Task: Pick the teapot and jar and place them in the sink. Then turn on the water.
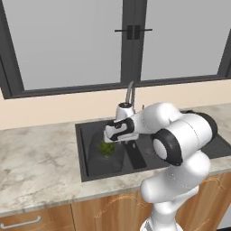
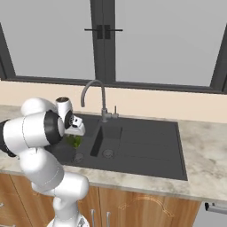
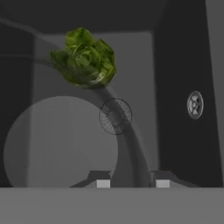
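No legible txt: jar (image 3: 61, 144), sink (image 1: 85, 149)

Translucent glass jar (image 3: 61, 144), matt black sink (image 1: 85, 153)

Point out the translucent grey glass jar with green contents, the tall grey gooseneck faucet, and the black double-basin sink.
Translucent grey glass jar (image 3: 65, 144), hand view: on its flat lid.
Tall grey gooseneck faucet (image 2: 103, 99), right base view: on its upright stem.
Black double-basin sink (image 2: 146, 144), right base view: on bare right basin.

The jar (image 1: 105, 151) lies in the sink's (image 1: 83, 149) left basin, below the end effector (image 3: 133, 183).
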Motion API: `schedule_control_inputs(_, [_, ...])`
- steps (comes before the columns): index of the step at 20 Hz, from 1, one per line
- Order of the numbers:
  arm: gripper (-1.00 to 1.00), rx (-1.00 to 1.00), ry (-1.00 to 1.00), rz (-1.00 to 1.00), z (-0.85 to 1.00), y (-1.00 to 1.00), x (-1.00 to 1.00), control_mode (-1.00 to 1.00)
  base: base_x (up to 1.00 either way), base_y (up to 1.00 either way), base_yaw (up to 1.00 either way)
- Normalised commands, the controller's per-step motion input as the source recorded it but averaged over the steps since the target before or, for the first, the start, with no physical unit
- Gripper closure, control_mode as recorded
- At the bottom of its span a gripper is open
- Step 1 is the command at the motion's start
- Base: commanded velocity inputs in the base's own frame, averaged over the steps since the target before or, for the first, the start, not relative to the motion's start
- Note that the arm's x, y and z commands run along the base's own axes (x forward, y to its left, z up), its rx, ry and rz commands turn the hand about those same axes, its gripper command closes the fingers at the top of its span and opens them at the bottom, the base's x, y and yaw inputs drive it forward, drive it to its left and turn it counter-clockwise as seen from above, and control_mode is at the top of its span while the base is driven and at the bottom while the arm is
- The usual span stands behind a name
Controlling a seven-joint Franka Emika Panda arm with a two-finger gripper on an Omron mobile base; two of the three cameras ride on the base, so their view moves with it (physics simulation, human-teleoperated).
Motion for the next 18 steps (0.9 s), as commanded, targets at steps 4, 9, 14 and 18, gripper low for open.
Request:
schedule_control_inputs(4, [1.00, 0.00, 0.05, 0.00, -0.55, 0.20, 0.00, -1.00, 0.00, 0.00, 0.00])
schedule_control_inputs(9, [1.00, 0.00, 0.04, 0.00, -0.34, 0.15, 0.00, -1.00, 0.00, 0.00, 0.00])
schedule_control_inputs(14, [1.00, 0.00, 0.00, 0.00, 0.00, 0.02, 0.00, -1.00, 0.00, 0.00, 0.00])
schedule_control_inputs(18, [1.00, 0.00, 0.00, 0.00, -0.01, 0.06, 0.00, -1.00, 0.00, 0.00, 0.00])
